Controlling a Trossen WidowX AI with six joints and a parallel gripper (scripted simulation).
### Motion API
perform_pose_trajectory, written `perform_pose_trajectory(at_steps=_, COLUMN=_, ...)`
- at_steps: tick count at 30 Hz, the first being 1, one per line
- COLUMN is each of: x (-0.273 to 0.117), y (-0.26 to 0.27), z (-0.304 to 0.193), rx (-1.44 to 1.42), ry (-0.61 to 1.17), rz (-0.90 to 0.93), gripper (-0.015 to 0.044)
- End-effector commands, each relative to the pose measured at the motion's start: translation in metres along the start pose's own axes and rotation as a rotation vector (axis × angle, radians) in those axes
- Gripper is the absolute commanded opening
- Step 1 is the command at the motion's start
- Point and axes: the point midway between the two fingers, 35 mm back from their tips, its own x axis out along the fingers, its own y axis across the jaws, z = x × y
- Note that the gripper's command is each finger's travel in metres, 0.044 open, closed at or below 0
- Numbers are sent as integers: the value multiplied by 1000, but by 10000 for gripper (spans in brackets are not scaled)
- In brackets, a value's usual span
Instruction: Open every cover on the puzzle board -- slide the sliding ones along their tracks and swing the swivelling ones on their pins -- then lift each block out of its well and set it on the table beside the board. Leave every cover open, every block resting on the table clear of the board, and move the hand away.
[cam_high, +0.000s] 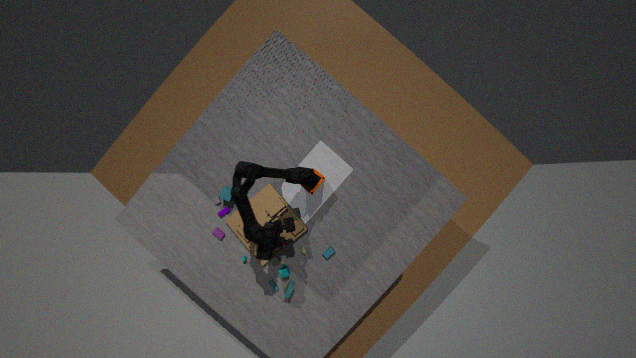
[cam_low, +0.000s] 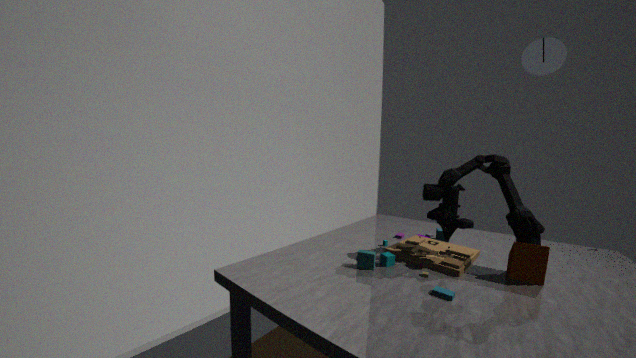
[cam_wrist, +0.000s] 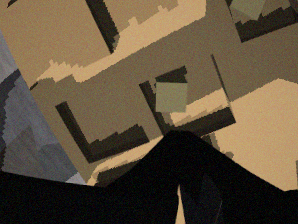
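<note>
The tan puzzle board (cam_high: 270, 197) (cam_low: 457, 247) (cam_wrist: 265, 130) lies on the table, with dark slots and recesses in its top. In the wrist view a pale square piece (cam_wrist: 171, 97) stands at a recess just ahead of the fingers, and another pale piece (cam_wrist: 248, 8) shows at the top right. My gripper (cam_low: 446, 240) (cam_wrist: 178, 141) is shut and empty, pointing down low over the board. On the table beside the board are a magenta block (cam_high: 218, 233), a purple block (cam_high: 224, 212), a blue block (cam_high: 328, 253) (cam_low: 443, 293) and several teal blocks. The arm hides part of the board; I cannot tell each cover's state.
The teal blocks include one (cam_high: 284, 271) (cam_low: 387, 259) near the board and a longer one (cam_high: 289, 289) beyond it. A small tan piece (cam_high: 303, 251) (cam_low: 424, 274) lies near the board's edge. The arm's orange base stands near a white sheet (cam_high: 330, 160).
</note>
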Motion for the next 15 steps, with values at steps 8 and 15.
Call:
perform_pose_trajectory(at_steps=8, x=20, y=-1, z=1, rx=-35, ry=1, rz=-4, gripper=0)
perform_pose_trajectory(at_steps=15, x=47, y=-1, z=-1, rx=-19, ry=3, rz=-5, gripper=0)
